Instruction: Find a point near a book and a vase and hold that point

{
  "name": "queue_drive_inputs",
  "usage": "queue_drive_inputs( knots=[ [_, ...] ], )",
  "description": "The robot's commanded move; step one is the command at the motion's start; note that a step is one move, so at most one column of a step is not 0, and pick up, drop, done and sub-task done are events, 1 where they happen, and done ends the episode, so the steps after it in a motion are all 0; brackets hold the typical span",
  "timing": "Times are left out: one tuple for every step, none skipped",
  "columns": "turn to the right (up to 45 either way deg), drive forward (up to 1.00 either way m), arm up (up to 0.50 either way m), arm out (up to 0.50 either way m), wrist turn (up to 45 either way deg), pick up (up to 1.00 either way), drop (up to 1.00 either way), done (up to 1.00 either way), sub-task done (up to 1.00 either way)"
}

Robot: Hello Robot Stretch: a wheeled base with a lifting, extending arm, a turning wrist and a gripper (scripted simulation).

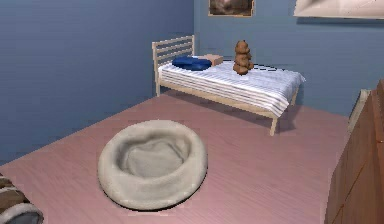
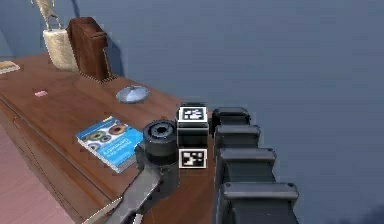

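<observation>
Scanning the forward view from the left: a round grey pet bed (image 1: 152, 163) lay mid-room on the pink floor (image 1: 255, 150). Behind it a bed (image 1: 245, 92) with a white headboard stood by the blue back wall. A blue pillow (image 1: 191, 63) lay at its head, with a brown teddy-like figure (image 1: 242, 57) just right of it. Wooden furniture (image 1: 360, 170) was at the right edge.

In the arm side view a wooden counter (image 2: 60, 118) ran along the blue wall. On it, in order: a small pink item (image 2: 41, 93), a pale vase (image 2: 58, 45) with stems, a dark brown box (image 2: 91, 50) just beside the vase, a blue-covered book (image 2: 108, 141) lying flat near the front edge, and a grey dish (image 2: 131, 94). The book and vase were well apart. The claw (image 2: 136, 203) was just right of the book, fingers angled down-left. Couldn't tell if it was released, clenched or holding anything. The arm (image 2: 248, 165) was furthest right.
</observation>
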Motion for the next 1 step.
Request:
queue_drive_inputs(
  knots=[
    [0.0, 0.0, 0.0, 0.0, 45.0, 0.0, 0.0, 0.0, 0.0]
  ],
)
